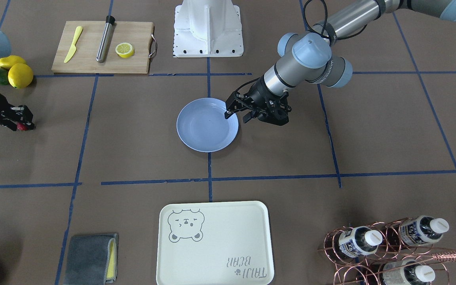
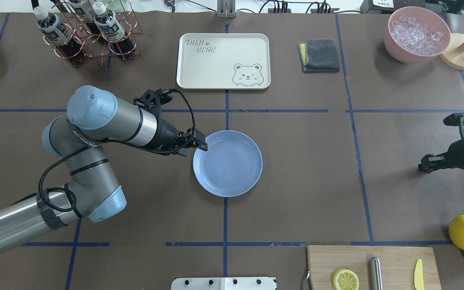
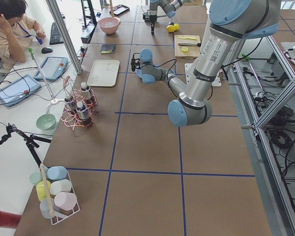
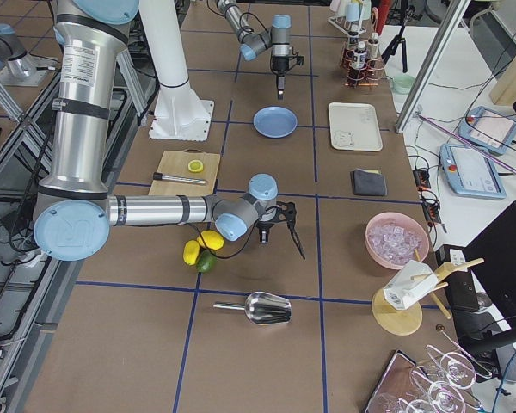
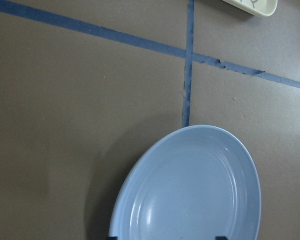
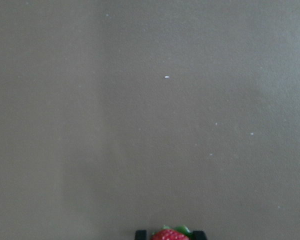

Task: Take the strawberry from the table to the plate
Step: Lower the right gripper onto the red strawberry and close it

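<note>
— Where is the strawberry [image 1: 22, 127] seen?
— It is pinched between the two fingers of the right gripper [image 1: 26, 125], on the right side of the table [image 1: 133, 158]. Whether the table is touched by it cannot be told.
— And the plate [image 1: 196, 145]?
— It is set in the middle of the table, well apart from the strawberry.
— How is the left gripper [image 1: 237, 116] held?
— Its fingers are spread wide. It is held over the plate's rim, on the left side.
— What is seen near the strawberry?
— Two lemons [image 1: 20, 75] are laid on the same side, closer to the robot.
</note>
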Robot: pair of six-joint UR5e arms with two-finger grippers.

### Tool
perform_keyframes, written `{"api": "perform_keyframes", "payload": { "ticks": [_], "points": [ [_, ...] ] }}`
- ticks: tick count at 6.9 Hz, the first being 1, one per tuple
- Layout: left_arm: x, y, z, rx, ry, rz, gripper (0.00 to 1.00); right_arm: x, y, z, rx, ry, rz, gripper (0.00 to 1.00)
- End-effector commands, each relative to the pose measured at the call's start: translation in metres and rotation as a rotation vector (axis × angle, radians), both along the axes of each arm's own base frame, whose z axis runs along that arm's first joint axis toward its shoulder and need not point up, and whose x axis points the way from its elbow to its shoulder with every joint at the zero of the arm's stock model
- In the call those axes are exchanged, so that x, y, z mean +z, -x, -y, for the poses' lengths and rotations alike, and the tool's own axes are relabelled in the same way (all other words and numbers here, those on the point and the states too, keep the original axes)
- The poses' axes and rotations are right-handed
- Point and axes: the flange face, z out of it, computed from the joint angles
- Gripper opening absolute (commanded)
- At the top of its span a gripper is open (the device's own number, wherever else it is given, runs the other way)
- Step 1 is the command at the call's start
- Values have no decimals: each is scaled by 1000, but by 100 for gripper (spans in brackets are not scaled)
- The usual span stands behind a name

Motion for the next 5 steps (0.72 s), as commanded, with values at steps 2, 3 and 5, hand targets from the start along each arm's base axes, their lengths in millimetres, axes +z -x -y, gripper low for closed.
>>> {"api": "perform_keyframes", "payload": {
  "ticks": [2,3,5],
  "points": [
    [-2,10,-6,5,-8,-11,72,-117,18,6,67,38,115,0],
    [1,25,-9,-1,-12,-17,72,-163,53,17,125,107,183,0],
    [21,69,4,-9,5,-8,72,-247,140,16,176,173,263,0]
  ]
}}
